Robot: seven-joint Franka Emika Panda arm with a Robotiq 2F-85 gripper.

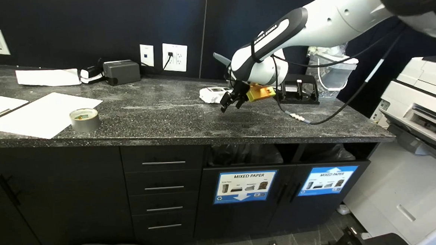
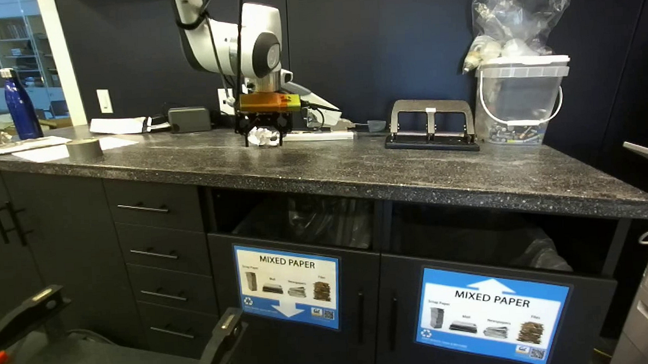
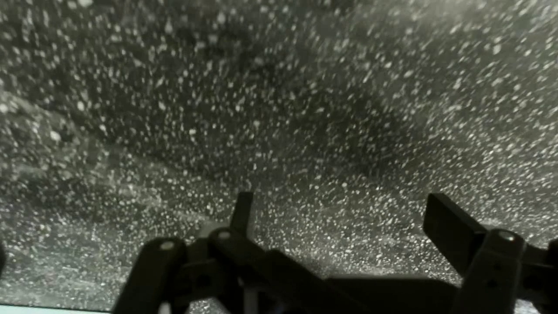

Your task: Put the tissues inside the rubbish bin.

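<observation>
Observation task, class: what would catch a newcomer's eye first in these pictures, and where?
Probably the white robot arm, stretched over the dark speckled countertop with its gripper open. Next, on the black cabinet doors below, the down-arrow MIXED PAPER sign and the up-arrow MIXED PAPER sign. Crumpled white tissue also stands out, lying on the countertop near the gripper.

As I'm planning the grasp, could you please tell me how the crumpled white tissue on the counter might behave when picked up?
The tissue will probably squash when squeezed, as its surface is all creases. It is likely light, looking like thin paper, and its uneven, lumpy outline should keep it from rolling far.
</observation>
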